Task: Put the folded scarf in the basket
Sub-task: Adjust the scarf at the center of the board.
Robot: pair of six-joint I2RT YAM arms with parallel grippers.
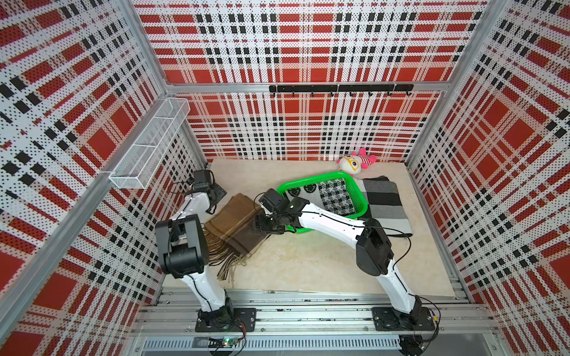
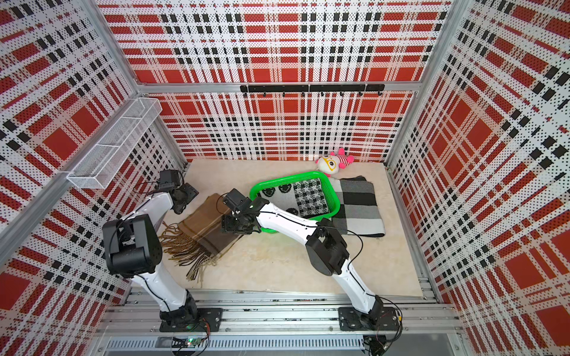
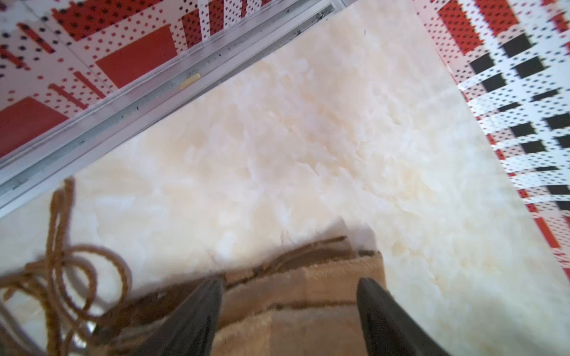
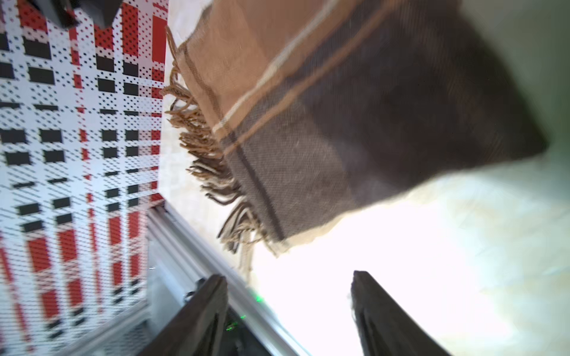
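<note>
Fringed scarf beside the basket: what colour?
The scarf is tan and dark-brown plaid with thin cream stripes; right wrist view shows it best.

In both top views the white right arm (image 1: 330,220) hides a near corner of the shallow bright green plastic basket (image 1: 359,192), the black left elbow (image 1: 180,246) covers part of the brown fringed woven scarf (image 1: 237,222), which both blurred wrist views cut off.

Arms (image 1: 197,209) show white links (image 1: 327,226), black joints (image 1: 180,246) and thin black cables (image 1: 409,246).
</note>
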